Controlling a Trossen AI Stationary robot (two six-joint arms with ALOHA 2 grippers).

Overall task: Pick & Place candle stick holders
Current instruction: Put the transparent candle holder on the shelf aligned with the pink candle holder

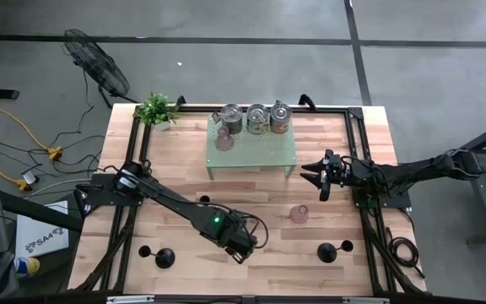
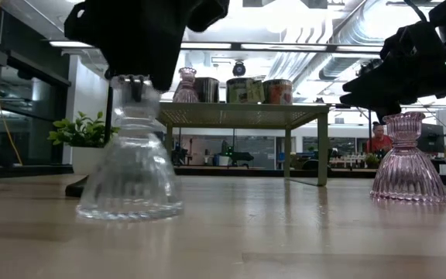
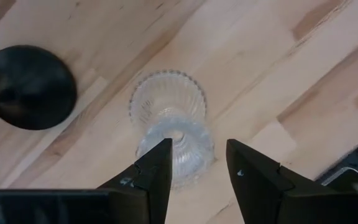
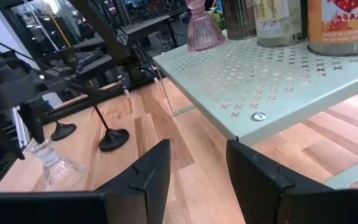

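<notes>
Meanwhile, on a pale wooden worktable (image 1: 251,190), the left gripper (image 3: 197,180) hangs over a clear ribbed glass candle holder with a flared skirt (image 3: 169,124), its two dark fingers (image 3: 154,177) parted and straddling the glass neck without visibly clamping it. From table height the same clear holder (image 2: 130,167) stands upright on the wood, with the arm's dark bulk directly above its top.

Just beside it sits the round black domed base of a candle stick holder (image 3: 28,87). From overhead, that black holder (image 1: 165,258) stands near the table's front edge, left of the left gripper (image 1: 241,249), and a second black holder (image 1: 326,250) stands toward the front right.

A pink ribbed glass holder (image 1: 299,214) stands alone on the table; another pink one (image 1: 224,140) rests on a pale green perforated metal shelf (image 1: 256,150) beside three jar candles with metal lids (image 1: 256,118). A small green potted plant (image 1: 156,109) occupies the back left corner.

The right gripper (image 1: 315,176) waits in the air just off the shelf's right end, jaws spread and empty.
</notes>
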